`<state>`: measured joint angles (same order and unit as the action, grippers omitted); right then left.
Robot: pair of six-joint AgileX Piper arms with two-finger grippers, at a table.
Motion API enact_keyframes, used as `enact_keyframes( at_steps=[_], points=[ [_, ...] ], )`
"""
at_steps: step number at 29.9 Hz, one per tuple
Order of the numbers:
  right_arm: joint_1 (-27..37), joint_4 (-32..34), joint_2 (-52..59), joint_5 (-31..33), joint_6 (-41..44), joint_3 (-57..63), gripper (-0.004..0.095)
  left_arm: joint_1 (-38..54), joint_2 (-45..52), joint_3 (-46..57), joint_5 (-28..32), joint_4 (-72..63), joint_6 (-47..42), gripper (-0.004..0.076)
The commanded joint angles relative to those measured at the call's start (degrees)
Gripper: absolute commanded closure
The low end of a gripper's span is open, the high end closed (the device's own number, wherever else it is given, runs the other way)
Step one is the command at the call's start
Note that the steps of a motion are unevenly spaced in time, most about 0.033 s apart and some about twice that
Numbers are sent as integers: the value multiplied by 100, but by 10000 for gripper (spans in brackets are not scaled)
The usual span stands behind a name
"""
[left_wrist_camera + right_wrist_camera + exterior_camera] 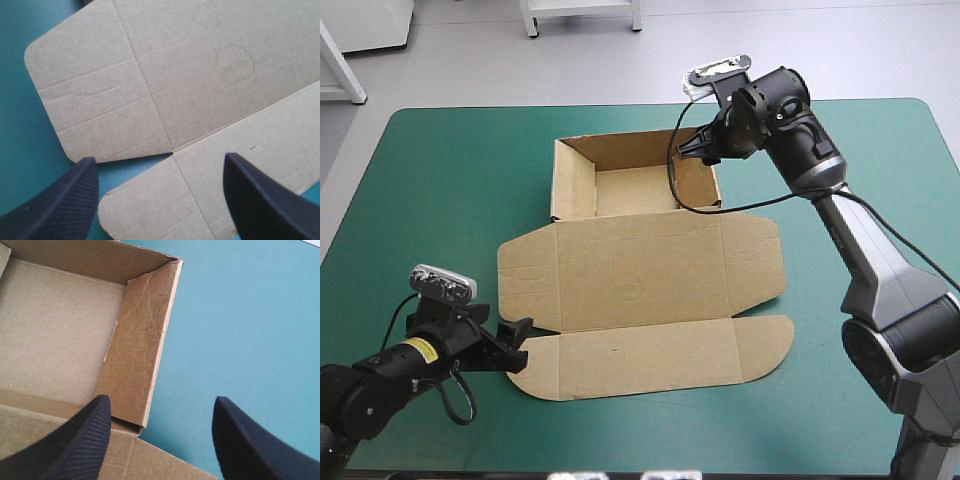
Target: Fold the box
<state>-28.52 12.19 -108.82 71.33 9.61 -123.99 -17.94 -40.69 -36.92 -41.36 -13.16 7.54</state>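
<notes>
Fingers of the left gripper [157,160] are standing apart, hovering over the near left corner of the box [640,270], whose lid and front flap are lying flat on the teal-green cover [450,180]. Beyond the lid, the box's tray is already standing with walls raised. At the box's far right wall the right gripper [161,398] is hanging spread too, gripping nothing. Only the lid flaps, I judge, are waiting to be folded

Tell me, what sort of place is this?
Probably a robotics lab or test bench: a teal-green table, a half-built brown box on it, and a robot's left hand and right hand, both open, at the box's corners.
</notes>
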Motion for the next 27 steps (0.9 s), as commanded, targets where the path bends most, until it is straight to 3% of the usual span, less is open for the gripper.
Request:
enact_keyframes(
  at_steps=[1, 7, 13, 17, 27],
  points=[
    [46, 187, 58, -328, 159, -166, 344, -33, 244, 194, 619, -88, -54, 220],
    [184, 148, -424, -398, 234, -166, 344, -33, 355, 404, 659, -115, -54, 220],
    [482, -619, -775, -372, 216, -176, 313, -33, 355, 404, 645, -115, -54, 220],
    [576, -702, -883, -458, 216, -176, 252, -33, 355, 404, 656, -115, -60, 220],
    [617, -1158, -1129, -483, 179, -176, 248, -33, 355, 404, 700, -115, -60, 220]
  ],
)
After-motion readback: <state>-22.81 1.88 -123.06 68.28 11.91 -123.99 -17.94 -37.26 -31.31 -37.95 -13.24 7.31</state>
